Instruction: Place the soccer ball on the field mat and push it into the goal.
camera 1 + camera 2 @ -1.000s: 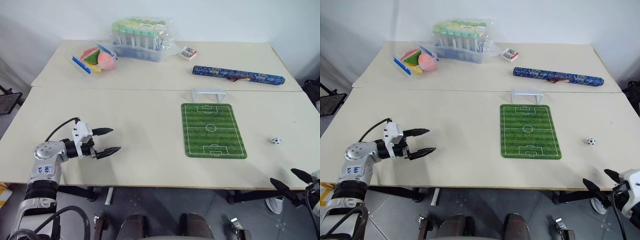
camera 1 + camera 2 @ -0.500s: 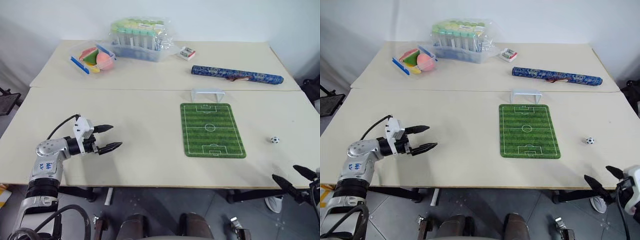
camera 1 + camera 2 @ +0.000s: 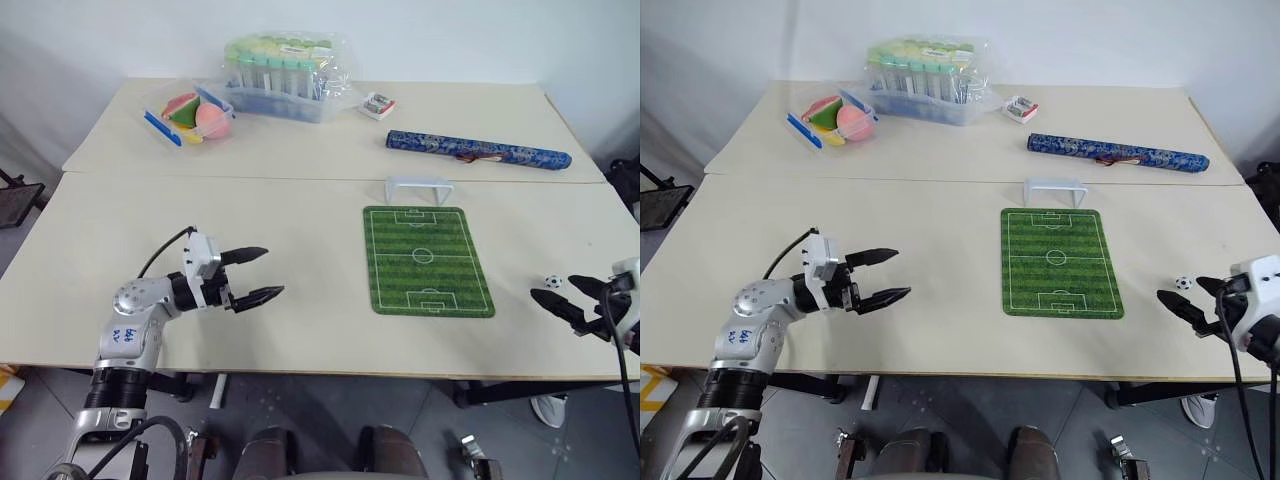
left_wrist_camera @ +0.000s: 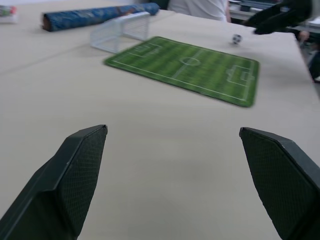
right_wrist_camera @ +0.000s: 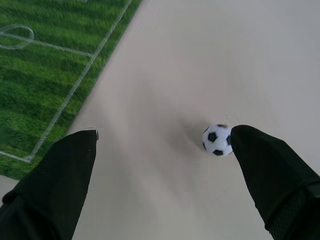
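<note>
1. On the left, the left gripper (image 3: 262, 275) hangs over the bare table (image 3: 300, 330) with its two fingers spread apart and nothing between them. It points toward the mat, but it is well apart from it. I judge it has no part in the job for now.
2. In the middle lies the mat (image 3: 428, 260), flat on the table, and nothing stands on it. The goal (image 3: 417, 187) stands just beside its far short edge, with the mouth toward the mat.
3. On the right, the ball (image 3: 552, 283) rests on the bare table, off the mat, near its right long edge.
4. The right gripper (image 3: 566, 295) is at the ball with its fingers wide apart. In the right wrist view the ball (image 5: 217, 139) sits just at the tip of one finger (image 5: 265, 170), between the two, but it is not grasped.
5. My judgement: no step is finished yet. The ball must first be gripped, then set on the mat, then pushed into the goal.
</note>
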